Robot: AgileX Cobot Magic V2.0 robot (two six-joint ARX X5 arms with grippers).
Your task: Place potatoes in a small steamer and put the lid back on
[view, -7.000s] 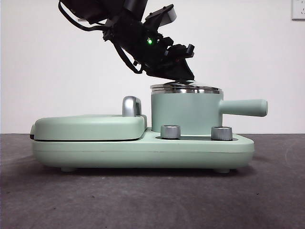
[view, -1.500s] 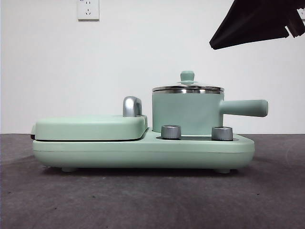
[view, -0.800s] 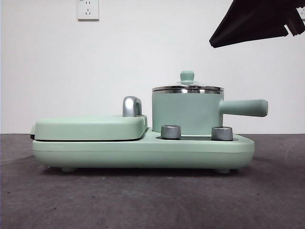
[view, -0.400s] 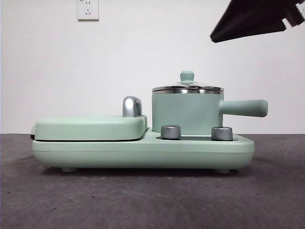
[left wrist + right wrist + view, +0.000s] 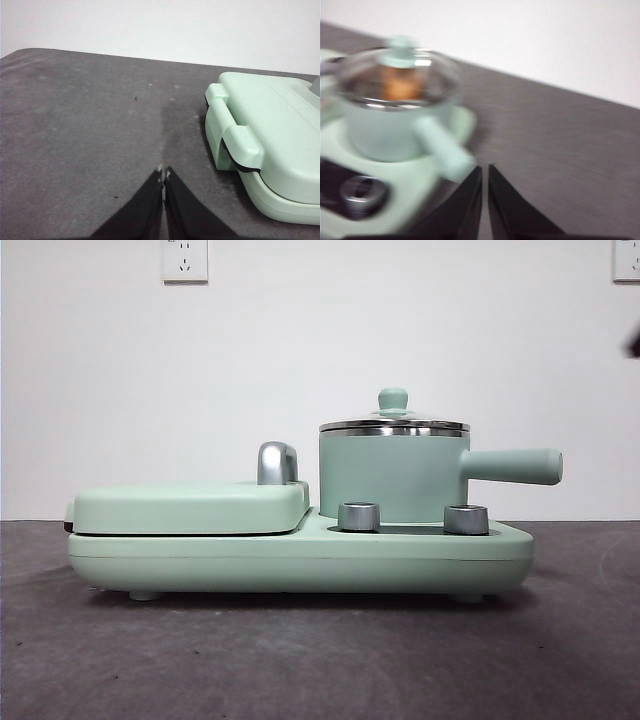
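The small steamer (image 5: 390, 478) stands on the right half of the mint-green base (image 5: 300, 558), its handle (image 5: 512, 466) pointing right. The lid (image 5: 393, 425) sits on its rim, knob up. In the blurred right wrist view, the potatoes (image 5: 400, 86) show orange-brown through the lid (image 5: 395, 67) inside the steamer (image 5: 385, 132). My right gripper (image 5: 485, 169) is shut and holds nothing, hovering apart from the pot past the end of the handle (image 5: 442, 147). My left gripper (image 5: 164, 173) is shut and holds nothing, over the dark table beside the grill plate (image 5: 265, 130).
The flat grill plate (image 5: 190, 508) with a chrome handle (image 5: 277, 462) fills the base's left half. Two steel knobs (image 5: 358, 516) (image 5: 465, 519) face front. A small black arm tip (image 5: 632, 345) shows at the right edge. Dark table (image 5: 300, 660) lies in front.
The big dark arm at the top right has pulled away to the right, leaving only a small tip at the edge. Steamer and lid have not moved.
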